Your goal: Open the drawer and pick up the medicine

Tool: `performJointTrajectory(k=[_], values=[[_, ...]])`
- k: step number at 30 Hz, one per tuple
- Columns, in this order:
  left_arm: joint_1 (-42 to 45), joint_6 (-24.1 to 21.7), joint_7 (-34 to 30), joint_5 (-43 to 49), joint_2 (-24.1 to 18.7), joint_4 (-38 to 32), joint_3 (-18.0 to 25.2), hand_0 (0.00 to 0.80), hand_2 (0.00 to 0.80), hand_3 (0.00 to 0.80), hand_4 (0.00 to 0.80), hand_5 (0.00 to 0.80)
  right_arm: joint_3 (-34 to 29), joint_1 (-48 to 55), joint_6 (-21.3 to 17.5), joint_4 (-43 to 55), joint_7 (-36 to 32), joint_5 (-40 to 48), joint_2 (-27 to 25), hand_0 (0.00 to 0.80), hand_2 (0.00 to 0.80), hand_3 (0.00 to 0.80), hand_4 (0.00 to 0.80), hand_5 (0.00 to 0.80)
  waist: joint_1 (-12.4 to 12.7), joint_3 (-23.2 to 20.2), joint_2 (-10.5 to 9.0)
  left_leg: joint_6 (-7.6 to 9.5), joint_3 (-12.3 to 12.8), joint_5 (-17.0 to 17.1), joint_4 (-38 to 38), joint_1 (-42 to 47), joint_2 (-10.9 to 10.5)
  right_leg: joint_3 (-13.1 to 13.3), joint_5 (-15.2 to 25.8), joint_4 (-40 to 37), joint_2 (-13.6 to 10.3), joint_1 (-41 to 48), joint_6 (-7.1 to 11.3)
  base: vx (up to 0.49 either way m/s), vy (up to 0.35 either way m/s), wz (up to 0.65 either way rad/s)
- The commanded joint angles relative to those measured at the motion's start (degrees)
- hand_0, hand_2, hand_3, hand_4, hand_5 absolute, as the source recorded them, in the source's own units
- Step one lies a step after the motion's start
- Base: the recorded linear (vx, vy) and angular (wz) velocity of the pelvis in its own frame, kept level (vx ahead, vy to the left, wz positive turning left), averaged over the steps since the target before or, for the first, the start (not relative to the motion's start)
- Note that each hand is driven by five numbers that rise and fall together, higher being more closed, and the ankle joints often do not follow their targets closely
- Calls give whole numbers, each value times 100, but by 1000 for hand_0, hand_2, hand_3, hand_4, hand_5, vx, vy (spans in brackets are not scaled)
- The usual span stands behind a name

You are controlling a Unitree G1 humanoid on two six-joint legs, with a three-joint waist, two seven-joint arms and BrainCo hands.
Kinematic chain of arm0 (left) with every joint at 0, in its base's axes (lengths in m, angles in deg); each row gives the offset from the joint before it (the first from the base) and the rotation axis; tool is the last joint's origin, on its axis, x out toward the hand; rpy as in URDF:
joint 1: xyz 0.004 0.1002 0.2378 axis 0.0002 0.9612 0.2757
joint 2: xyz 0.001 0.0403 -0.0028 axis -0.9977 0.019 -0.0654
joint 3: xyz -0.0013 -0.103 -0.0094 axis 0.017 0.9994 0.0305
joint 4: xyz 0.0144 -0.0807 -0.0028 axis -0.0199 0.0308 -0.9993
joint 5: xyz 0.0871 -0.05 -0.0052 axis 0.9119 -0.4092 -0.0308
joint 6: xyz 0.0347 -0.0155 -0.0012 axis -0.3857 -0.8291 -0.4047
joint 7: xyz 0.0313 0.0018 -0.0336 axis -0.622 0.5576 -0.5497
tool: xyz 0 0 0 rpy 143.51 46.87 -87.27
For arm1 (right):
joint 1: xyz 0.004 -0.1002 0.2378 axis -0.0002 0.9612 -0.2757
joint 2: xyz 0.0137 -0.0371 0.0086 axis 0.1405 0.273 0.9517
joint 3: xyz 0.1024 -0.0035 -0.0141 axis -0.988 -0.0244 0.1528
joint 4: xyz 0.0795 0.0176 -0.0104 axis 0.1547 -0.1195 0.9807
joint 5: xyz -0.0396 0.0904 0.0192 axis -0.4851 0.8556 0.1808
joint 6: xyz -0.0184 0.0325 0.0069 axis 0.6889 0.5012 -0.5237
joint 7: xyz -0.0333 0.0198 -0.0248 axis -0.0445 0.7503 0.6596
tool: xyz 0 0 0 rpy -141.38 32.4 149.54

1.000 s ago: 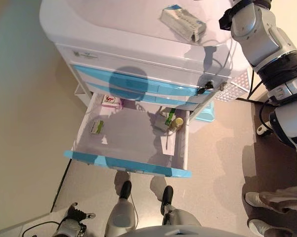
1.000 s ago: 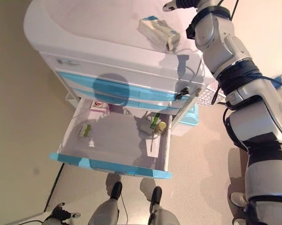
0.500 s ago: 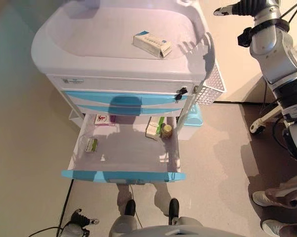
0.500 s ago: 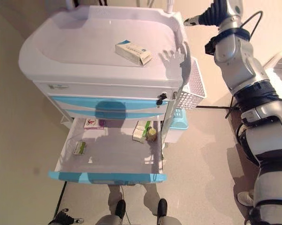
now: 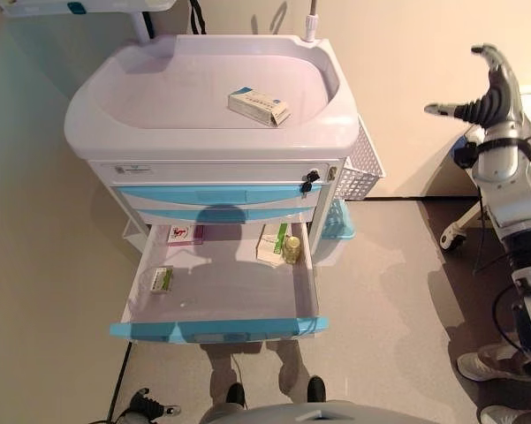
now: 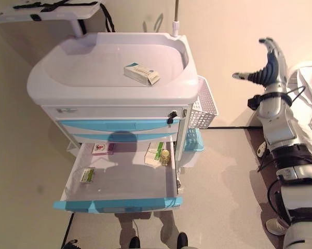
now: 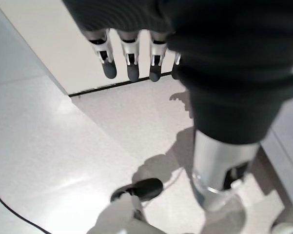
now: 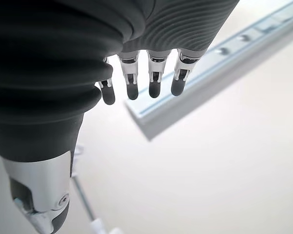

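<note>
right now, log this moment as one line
drawer: open | medicine box: on cart top, not held | right hand: raised beside cart, fingers open, empty | left hand: low, fingers open, empty

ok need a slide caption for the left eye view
Medical cart with its bottom drawer open, a medicine box on top, right robot hand raised empty beside it.

A white cart (image 5: 203, 132) with blue-fronted drawers stands on the pale floor (image 5: 389, 291). On its recessed top lies one white medicine box (image 5: 259, 105), right of centre. A white wire basket (image 5: 360, 163) hangs on the cart's right side.
</note>
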Motion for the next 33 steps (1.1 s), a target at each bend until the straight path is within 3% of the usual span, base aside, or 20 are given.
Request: performJointTrajectory(k=[1,7,17,23,33], values=[[-161,-17,21,98,-167,263,68,0,0,0,0,0,-251,46,-256,291,143,171,163,0,0,0,0,0,12,-244,-183,177,-154,-123,107,-264,-255,-198,-215,180,-111,52,342,0,0,0],[-128,-40,-11,94,-123,31,183,0,0,0,0,0,-836,1231,-265,539,-1,96,491,0,0,0,0,0,-72,-297,-101,198,-117,-179,105,-156,-271,-199,-263,196,-136,151,351,15,0,1],[-90,-160,-129,37,-151,-457,247,0,0,0,0,0,-1091,2377,-433,404,-442,662,1103,0,0,0,0,0,-180,-328,-41,214,-91,-275,181,-18,-291,-171,-368,279,-177,295,350,3,0,0],[-101,-239,-366,158,-221,-602,188,0,0,0,0,0,-1111,3079,-441,-701,-922,1303,1593,0,0,0,0,0,-266,-353,0,235,-74,-357,260,88,-306,-183,-448,350,-223,396,355,10,5,2],[-102,-299,-567,230,-342,-745,202,0,0,0,0,0,-1116,3533,-351,-1989,-1276,1430,1845,0,0,0,0,0,-355,-365,43,246,-46,-365,213,190,-319,-127,-478,370,-243,441,367,0,0,0]])
